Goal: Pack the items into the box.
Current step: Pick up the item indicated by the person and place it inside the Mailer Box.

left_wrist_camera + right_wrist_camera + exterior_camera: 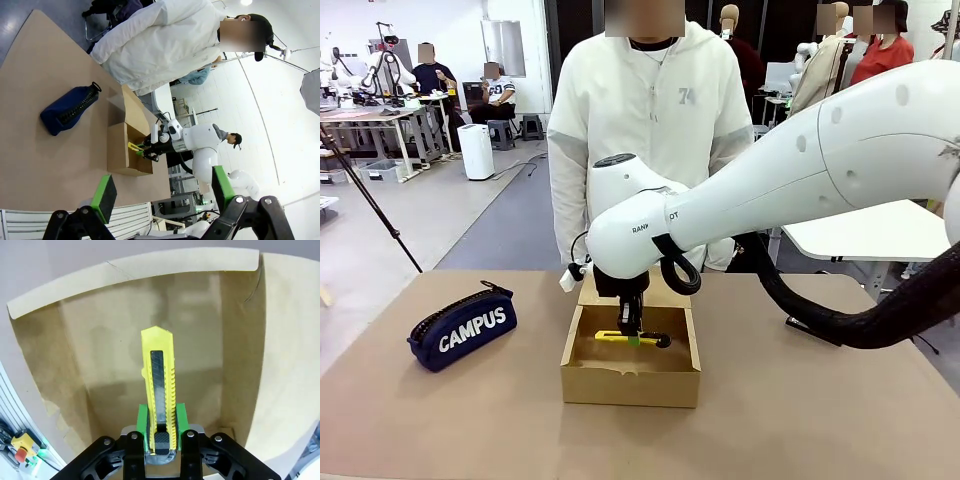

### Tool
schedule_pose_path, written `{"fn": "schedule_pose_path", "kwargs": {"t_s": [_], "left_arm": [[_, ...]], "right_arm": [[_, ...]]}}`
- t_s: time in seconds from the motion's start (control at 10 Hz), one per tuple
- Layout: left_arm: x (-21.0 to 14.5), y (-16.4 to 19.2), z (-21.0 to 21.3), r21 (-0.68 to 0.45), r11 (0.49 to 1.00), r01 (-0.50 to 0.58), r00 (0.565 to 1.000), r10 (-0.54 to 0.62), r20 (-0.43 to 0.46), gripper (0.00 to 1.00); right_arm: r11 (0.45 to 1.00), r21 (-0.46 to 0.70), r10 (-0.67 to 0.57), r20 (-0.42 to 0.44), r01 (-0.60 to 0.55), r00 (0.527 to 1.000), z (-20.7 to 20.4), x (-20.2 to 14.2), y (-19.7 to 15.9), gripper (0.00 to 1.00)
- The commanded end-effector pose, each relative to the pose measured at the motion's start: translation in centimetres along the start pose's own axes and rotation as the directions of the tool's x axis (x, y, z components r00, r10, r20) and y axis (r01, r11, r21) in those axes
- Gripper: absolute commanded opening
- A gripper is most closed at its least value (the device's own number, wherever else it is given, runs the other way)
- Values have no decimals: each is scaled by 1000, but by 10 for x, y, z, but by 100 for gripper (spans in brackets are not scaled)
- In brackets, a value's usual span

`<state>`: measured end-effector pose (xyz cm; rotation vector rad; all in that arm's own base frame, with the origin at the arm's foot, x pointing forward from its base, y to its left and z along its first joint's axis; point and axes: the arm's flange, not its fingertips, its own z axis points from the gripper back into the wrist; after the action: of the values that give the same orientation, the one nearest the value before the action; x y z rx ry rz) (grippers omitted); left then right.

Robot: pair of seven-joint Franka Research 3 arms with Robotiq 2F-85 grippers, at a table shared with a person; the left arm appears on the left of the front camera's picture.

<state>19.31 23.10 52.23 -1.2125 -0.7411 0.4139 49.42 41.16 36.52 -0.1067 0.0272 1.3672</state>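
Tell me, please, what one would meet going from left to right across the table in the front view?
Navy pencil pouch → cardboard box → the right arm's thick black hose.

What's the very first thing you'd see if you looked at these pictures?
The big white arm's right gripper reaches down into the brown box in the middle of the table, pinching a yellow knife. To the box's left lies a navy CAMPUS pouch, and a person in white stands at the far side.
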Motion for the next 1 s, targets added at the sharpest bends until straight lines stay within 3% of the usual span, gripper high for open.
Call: {"fn": "schedule_pose_path", "kwargs": {"t_s": [0.0, 0.1, 0.2, 0.9], "left_arm": [[1, -1, 0, -18, 1000, 15, 1000, -15, 5, 100], [1, -1, 0, -18, 1000, 15, 1000, -15, 5, 100], [1, -1, 0, -18, 1000, 15, 1000, -15, 5, 100], [1, -1, 0, -18, 1000, 15, 1000, -15, 5, 100]], "right_arm": [[1000, 6, -31, 6, 31, 1000, 3, -6, 4, 29], [999, 20, -26, 6, 26, 1000, 3, -6, 5, 85], [999, 33, -24, 3, 24, 1000, 3, -6, 5, 100], [996, 24, -83, 58, 82, 995, 31, -33, 8, 100]]}}
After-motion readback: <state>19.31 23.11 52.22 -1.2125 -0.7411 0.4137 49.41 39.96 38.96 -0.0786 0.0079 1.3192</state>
